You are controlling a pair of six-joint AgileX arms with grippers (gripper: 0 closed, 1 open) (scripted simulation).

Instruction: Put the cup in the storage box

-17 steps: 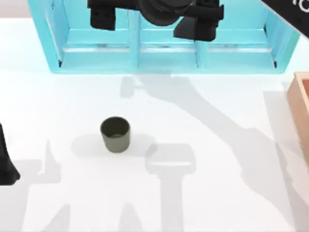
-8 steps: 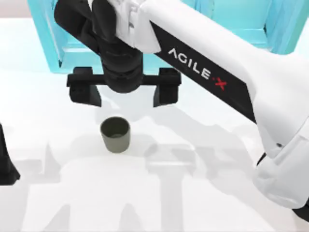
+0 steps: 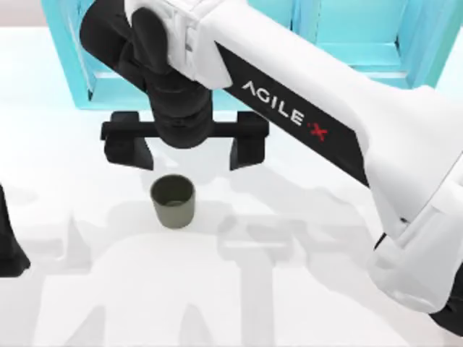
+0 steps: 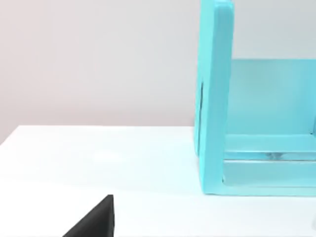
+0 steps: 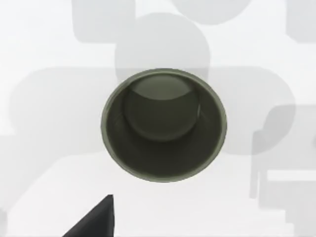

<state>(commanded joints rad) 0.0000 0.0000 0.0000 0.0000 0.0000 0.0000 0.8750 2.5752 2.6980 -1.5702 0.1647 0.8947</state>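
Since half a second ago right gripper (image 3: 187, 150) edges slightly lower; fingers spread, released, above small matte olive-grey cup (image 3: 173, 202), aligning for grasp; left arm parked at left edge.

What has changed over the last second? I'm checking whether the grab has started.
The right hand swung from over the blue shelf unit toward the cup and now hangs open just behind it, nothing gripped. The cup stayed upright in place; the left arm stayed parked at the table's left edge.

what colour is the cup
Dark olive-grey, matte, with a darker inside. The cup shows best in the right wrist view, looking straight down into it.
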